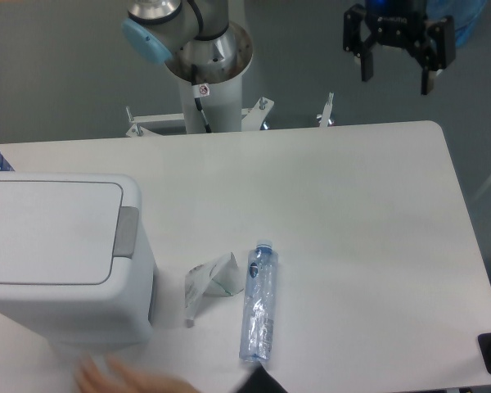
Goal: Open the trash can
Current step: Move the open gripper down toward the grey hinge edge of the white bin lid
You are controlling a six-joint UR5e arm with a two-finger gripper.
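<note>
Big white trash can (65,270) at table's left edge, lid shut, grey tab facing right, long side left-to-right, gripper (398,78) wide open, holding nothing

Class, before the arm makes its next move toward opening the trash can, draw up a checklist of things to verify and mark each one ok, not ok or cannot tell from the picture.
1. Lid of the trash can shut, ready to be opened: ok.
2. Grey push tab uncovered and facing the table's middle: ok.
3. Claw open and holding nothing: ok.
4. Claw near the tab: not ok; it hangs beyond the table's far right corner.
5. Workspace free of people: not ok; a blurred hand shows at the near edge by the can.
6. Bottle and crumpled plastic clear of the tab: ok.
</note>
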